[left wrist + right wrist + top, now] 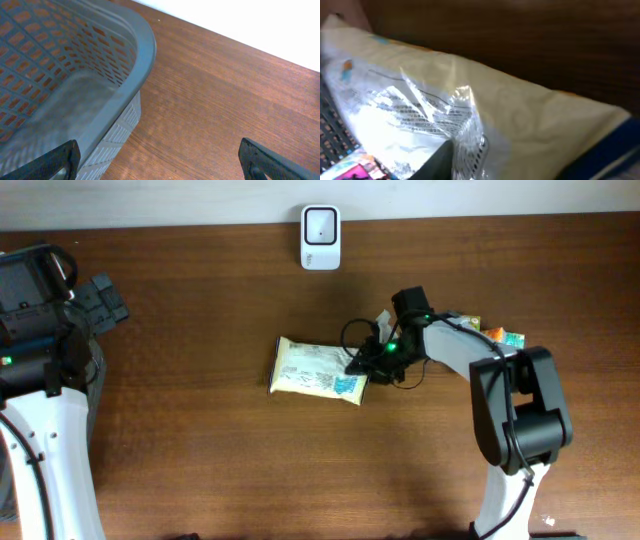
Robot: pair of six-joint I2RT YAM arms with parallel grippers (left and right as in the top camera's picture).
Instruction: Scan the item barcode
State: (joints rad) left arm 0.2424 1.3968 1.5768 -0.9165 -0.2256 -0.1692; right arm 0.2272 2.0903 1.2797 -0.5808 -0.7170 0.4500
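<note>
One cream plastic packet (318,370); beyond it, one white rectangular scanner unit (320,224); to its right, apparently three small packets, yellow-green, orange and teal; far to its left, one grey perforated plastic basket (75,75). Two white-and-black robot arms, left arm (50,450) and right arm (520,410), flank it.

The left arm (48,450) stands at the left edge of the table, its white lower link rising from the near edge and its dark wrist folded over at the top. The left gripper (103,300) points toward the table's middle, tilted downward, with its jaws spread wide; in the left wrist view the two dark fingertips (60,160) sit at opposite lower corners with nothing between them. The right arm (455,350) rises from the near right side, bends at a dark elbow, and reaches leftward with its white forearm low over the table. The right gripper (362,363) points left and down, a green light glowing at the wrist. Only one dark finger (439,160) shows in the right wrist view, so the jaw spacing cannot be told.
</note>
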